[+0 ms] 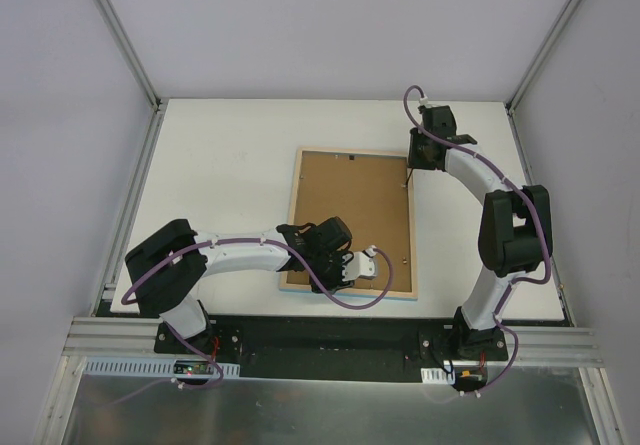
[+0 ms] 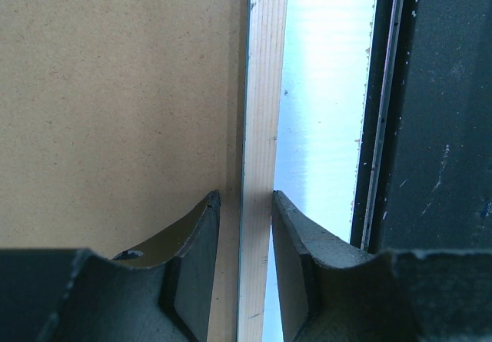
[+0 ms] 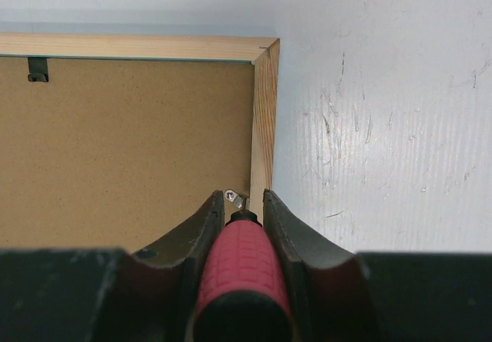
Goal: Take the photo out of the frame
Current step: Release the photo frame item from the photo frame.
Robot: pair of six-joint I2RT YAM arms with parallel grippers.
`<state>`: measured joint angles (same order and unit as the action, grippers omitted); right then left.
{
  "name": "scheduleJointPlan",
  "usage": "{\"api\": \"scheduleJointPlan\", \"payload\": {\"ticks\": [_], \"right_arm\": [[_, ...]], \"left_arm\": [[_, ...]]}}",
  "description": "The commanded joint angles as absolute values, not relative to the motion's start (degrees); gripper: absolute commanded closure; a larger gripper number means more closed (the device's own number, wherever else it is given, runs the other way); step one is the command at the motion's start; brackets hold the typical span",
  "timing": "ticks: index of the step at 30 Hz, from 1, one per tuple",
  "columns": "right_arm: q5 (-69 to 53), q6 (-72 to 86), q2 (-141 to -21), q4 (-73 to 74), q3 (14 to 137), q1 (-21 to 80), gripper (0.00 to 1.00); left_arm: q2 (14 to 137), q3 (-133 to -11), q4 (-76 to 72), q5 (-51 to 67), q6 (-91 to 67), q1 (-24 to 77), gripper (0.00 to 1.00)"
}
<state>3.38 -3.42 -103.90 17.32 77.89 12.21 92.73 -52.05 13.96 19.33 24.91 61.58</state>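
The left gripper (image 2: 246,200) is straddling one pale wood rim of the frame (image 2: 264,88), which is lying back-up on the white table (image 3: 384,127). Its outer finger is sitting against the rim's outside edge. A sliver of the brown backing board (image 2: 115,88) is showing between the inner finger and the wood, so I cannot tell whether the gripper is actually clamping. Beyond the outer finger a narrow strip of bare table is running along the rim, then the dark base plate (image 2: 446,127) is closing off the room on that side.

The right gripper (image 3: 242,196) is clamping a red-handled tool (image 3: 242,265) with a rounded, dimpled grip. The tool's dark tip is meeting a small metal tab (image 3: 233,197) just inside the rim, close ahead of the fingers. Further ahead the rim is turning a mitred corner. On the outer side, scuffed bare table is spreading wide.

The board is looking matte and fibrous. The photo is not showing, as only the frame's back is facing up.
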Motion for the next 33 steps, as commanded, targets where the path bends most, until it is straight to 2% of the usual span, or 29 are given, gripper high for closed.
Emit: {"api": "scheduleJointPlan", "payload": {"ticks": [1, 33], "right_arm": [[4.13, -3.16, -103.8, 17.05, 79.54, 11.87, 0.99], [1.23, -4.57, -104.94, 21.53, 82.7, 11.87, 0.99]], "left_arm": [[95.54, -51.5, 14.77, 17.4, 25.14, 62.05, 0.69], [95.62, -51.59, 14.85, 17.4, 24.96, 62.05, 0.69]]}}
